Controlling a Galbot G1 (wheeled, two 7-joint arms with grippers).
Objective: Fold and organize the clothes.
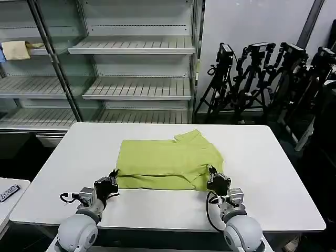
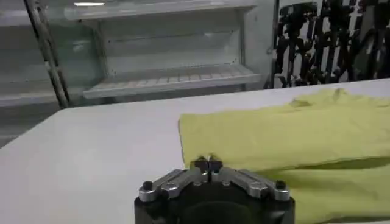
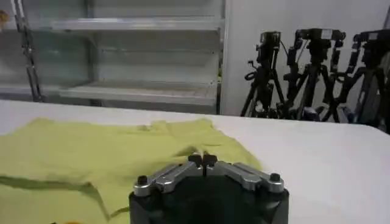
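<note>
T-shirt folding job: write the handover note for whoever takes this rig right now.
Left gripper: fingers shut, at the near left corner of the T-shirt; whether it pinches cloth is unclear.
Right gripper: fingers shut, at the near right corner, same doubt.
T-shirt: mid-table, partly folded, one layer lying over the near part, a sleeve sticking out at the far side.
Done: a first fold.
Left: likely further folds, then tidy placement.

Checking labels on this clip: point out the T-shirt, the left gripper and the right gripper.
T-shirt (image 1: 168, 157), head view, middle of the folded cloth.
Left gripper (image 2: 207, 162), left wrist view, between its closed fingertips.
Right gripper (image 3: 203, 160), right wrist view, between its closed fingertips.
</note>
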